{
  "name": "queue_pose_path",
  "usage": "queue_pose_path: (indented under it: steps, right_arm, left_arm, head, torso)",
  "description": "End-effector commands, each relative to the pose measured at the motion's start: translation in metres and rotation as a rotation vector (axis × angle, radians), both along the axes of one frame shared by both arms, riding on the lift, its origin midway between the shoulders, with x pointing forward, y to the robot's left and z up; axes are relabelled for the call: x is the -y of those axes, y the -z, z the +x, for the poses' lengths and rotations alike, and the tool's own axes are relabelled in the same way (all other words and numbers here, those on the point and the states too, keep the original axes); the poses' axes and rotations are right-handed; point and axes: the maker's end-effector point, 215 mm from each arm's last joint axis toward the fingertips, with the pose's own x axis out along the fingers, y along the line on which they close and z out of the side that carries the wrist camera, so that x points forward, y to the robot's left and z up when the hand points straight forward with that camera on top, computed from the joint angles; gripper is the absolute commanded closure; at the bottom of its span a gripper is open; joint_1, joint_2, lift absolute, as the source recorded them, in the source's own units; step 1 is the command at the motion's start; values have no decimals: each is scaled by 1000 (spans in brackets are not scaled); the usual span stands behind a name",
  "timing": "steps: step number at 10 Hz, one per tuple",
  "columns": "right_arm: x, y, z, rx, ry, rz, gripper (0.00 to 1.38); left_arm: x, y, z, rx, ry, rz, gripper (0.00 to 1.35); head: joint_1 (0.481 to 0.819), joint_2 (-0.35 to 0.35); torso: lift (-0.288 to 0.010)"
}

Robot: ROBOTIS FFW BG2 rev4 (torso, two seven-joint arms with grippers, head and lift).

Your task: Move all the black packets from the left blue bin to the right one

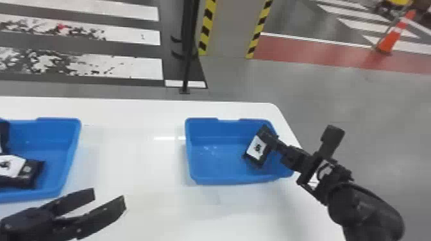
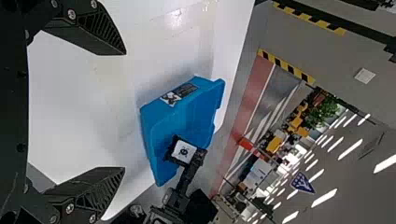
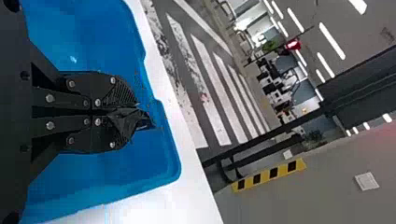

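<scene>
My right gripper [image 1: 276, 141] is shut on a black packet [image 1: 259, 148] with a white label, held tilted inside the right blue bin [image 1: 211, 179] near its right wall. In the right wrist view the fingers of that gripper [image 3: 135, 109] are closed together, pinching the dark packet [image 3: 145, 122]. My left gripper [image 1: 110, 195] stands open over the table, in front of and to the right of the left blue bin [image 1: 72, 153]; in the left wrist view the left gripper [image 2: 123, 112] has nothing between its fingers. Black packets [image 1: 32, 174] lie in the left bin, partly cut off by the view's edge.
The white table [image 1: 138, 160] separates the two bins, and its right edge runs close beside the right bin. Beyond it on the floor stand a black post [image 1: 187, 64], a column with striped edges [image 1: 234, 29] and an orange cone [image 1: 389, 38].
</scene>
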Motion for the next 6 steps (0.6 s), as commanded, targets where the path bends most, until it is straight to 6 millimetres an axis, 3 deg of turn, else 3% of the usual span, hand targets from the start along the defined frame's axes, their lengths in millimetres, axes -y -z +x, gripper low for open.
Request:
queue_pose_path:
  steps: [1, 2, 4, 5, 6]
  right_arm:
    - [3, 9, -1, -39, 5, -19, 1042]
    - [5, 9, -4, -42, 3, -50, 708]
    - [4, -16, -28, -2, 23, -182, 136]
    - [6, -39, -46, 43, 48, -259, 67]
    - [-1, -65, -67, 102, 67, -328, 108]
  left_arm:
    - [1, -2, 1, 6, 1, -3, 167]
    - [-1, -4, 2, 13, -4, -2, 167]
    - [-6, -8, 4, 34, -24, 9, 167]
    - [-18, -15, 9, 71, -68, 35, 167]
    - [-31, -19, 11, 92, -118, 55, 167]
  head:
    - [695, -297]
    - [695, -303]
    - [695, -305]
    - [695, -308]
    - [695, -306]
  torso:
    - [-140]
    - [-140]
    - [-140]
    - [-140]
    - [-140]
